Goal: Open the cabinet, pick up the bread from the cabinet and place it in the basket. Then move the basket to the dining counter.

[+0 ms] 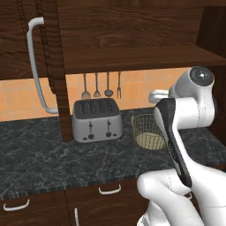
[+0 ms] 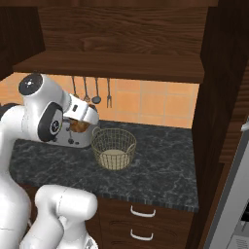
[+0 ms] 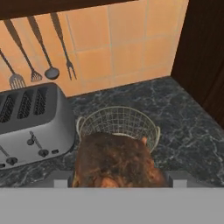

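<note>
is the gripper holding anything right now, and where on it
Yes, the gripper holds the bread, clamped across its lower sides between the fingers, above the near rim of the basket.

The cabinet (image 1: pixel 132 35) looks like dark brown wood with a visible grain, its long bar handle (image 1: pixel 35 66) smooth silvery metal. The table (image 1: pixel 44 154) looks like black veined stone with a dull sheen. The toaster (image 1: pixel 97 120) has a brushed grey metal shell. The basket (image 2: pixel 114 147) is fine golden wire mesh with a pale bottom. The bread (image 3: pixel 116 162) has a rough, mottled brown crust. Matt orange tiles (image 3: pixel 127 48) line the wall behind dark metal utensils (image 3: pixel 52 72).
</note>
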